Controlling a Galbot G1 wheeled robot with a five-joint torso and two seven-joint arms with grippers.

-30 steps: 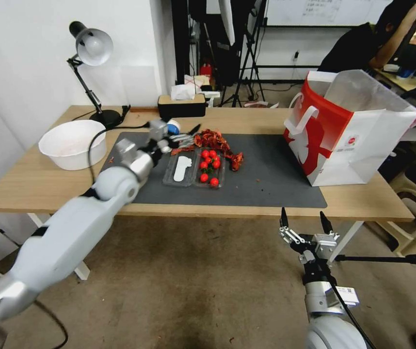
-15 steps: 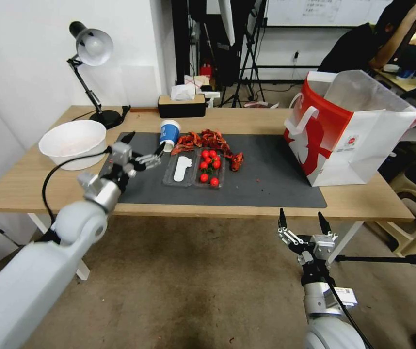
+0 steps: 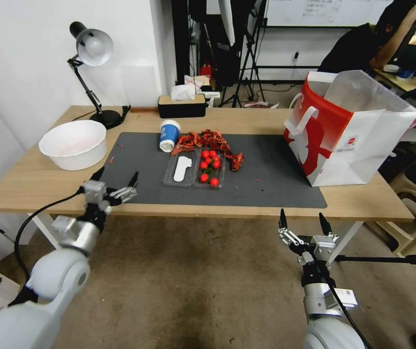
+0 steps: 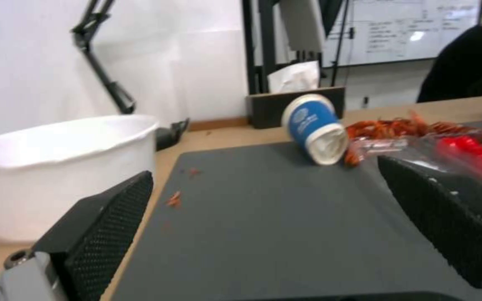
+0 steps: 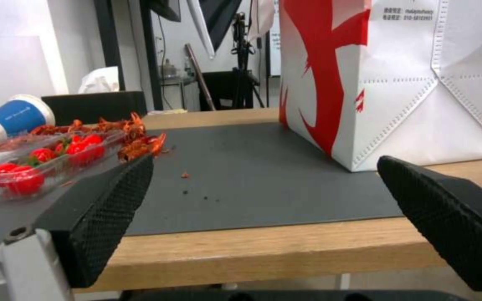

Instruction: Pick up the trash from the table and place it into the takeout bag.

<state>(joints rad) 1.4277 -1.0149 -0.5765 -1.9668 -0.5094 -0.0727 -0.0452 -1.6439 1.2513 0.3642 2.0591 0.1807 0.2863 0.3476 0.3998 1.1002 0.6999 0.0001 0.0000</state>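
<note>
While both arms hung low:
Left gripper (image 3: 116, 178): jaws spread, empty, over the table's (image 3: 43, 186) front edge.
Right gripper (image 3: 304, 221): splayed, empty, below the table edge.
Blue-and-white paper cup (image 3: 168, 135): tipped on the dark grey mat (image 3: 266, 179).
Takeout bag (image 3: 351, 128): upright, far right.

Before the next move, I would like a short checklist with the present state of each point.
1. Left gripper open, empty: ok.
2. Right gripper open, below the table edge: ok.
3. Blue-and-white paper cup in the takeout bag: not ok, it lies tipped on the grey mat.
4. Bag upright, mouth open: ok.
5. Path to cup free of the white bowl: ok.
</note>
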